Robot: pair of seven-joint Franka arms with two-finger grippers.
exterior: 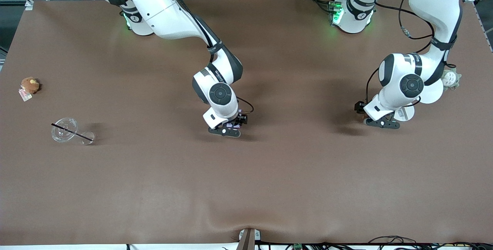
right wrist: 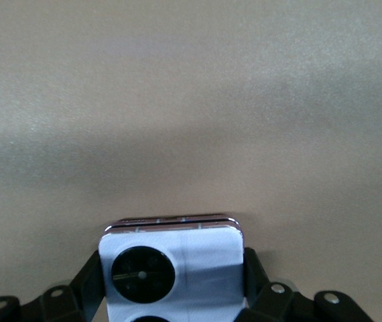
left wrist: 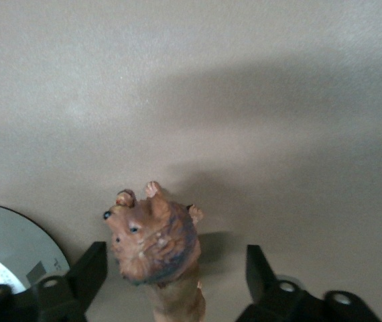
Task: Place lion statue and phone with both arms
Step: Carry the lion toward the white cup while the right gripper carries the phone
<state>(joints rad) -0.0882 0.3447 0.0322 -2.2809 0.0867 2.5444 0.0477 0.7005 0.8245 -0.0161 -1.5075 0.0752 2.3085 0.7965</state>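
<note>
Orange-brown lion statue (left wrist: 156,245) stands between the left end effector's (left wrist: 171,282) spread fingers, the lavender-white squarish phone (right wrist: 171,268) clamped in the right end effector (exterior: 228,130), not yet released onto the brown desk (exterior: 269,188).

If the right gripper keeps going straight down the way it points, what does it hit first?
Likely just bare table. The right gripper holds the phone, whose edge leads, so that would probably touch first; height is unclear.
</note>
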